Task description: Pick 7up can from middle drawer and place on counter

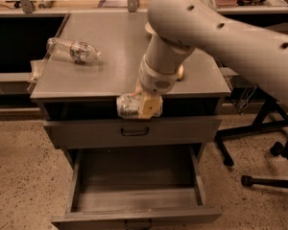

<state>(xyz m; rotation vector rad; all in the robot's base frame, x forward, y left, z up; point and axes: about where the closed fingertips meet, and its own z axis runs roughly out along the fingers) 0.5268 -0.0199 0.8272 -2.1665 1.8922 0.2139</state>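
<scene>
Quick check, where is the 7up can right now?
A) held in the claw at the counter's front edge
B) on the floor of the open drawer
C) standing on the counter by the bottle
A: the claw grips the 7up can in the air at the front edge of the counter, above the open middle drawer.

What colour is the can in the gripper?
Silvery can, in the gripper at the counter's front edge. Camera view shows it.
</scene>
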